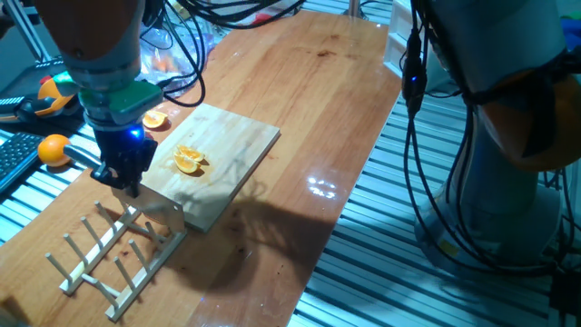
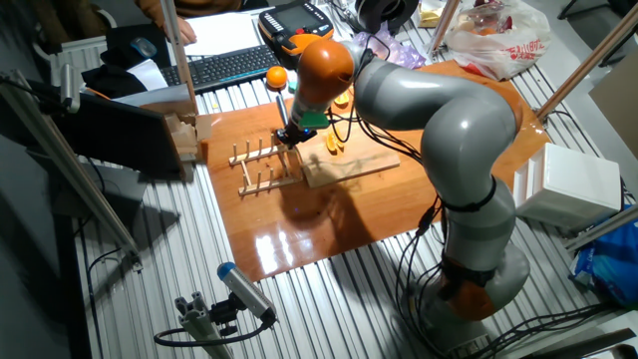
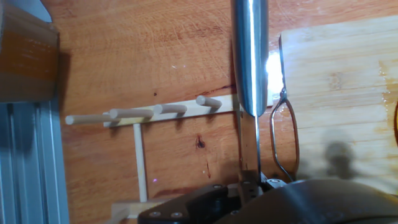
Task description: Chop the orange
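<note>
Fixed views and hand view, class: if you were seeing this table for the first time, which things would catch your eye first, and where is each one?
The gripper hangs low at the near-left edge of the cutting board, just above the wooden peg rack. In the hand view a shiny knife blade runs along the fingers. The orange, already in small pieces, lies on the board, and a whole orange sits at the table's left edge.

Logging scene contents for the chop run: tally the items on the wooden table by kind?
Cutting board: 1
Peg rack: 1
Knife, in the gripper, blade: 1
Cut orange on the board: 1 cluster
Orange wedges off the board: 1 group, number unclear
Total: 5
</note>
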`<state>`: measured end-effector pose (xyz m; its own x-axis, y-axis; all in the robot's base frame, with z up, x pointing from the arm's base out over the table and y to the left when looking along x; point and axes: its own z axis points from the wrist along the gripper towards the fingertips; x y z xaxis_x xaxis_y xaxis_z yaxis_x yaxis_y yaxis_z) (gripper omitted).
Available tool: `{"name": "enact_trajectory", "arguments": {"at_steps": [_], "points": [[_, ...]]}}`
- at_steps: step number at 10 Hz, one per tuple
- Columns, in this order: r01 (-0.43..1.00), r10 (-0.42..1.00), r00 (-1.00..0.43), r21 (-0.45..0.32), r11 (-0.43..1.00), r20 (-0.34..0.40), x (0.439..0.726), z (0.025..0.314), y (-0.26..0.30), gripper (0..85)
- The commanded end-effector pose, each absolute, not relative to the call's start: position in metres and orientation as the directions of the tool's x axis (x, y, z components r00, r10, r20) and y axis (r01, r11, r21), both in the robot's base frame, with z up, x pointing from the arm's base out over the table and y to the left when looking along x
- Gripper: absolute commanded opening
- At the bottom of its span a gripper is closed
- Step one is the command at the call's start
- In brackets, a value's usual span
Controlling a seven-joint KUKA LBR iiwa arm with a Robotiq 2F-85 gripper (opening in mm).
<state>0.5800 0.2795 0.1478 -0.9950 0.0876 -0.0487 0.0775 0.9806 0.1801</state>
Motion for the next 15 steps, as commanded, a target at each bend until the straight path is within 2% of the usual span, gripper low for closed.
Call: {"name": "enact_trajectory", "arguments": {"at_steps": [1,4,9,15], "points": [[0.076,0.086,-0.995,0.180,0.981,-0.050,0.581,0.144,0.280,0.0],[0.060,0.070,-0.996,0.160,0.985,-0.054,0.585,0.133,0.280,0.0],[0.063,0.072,-0.996,0.176,0.982,-0.045,0.591,0.111,0.281,0.0],[0.062,0.072,-0.996,0.164,0.984,-0.053,0.592,0.103,0.281,0.0]]}}
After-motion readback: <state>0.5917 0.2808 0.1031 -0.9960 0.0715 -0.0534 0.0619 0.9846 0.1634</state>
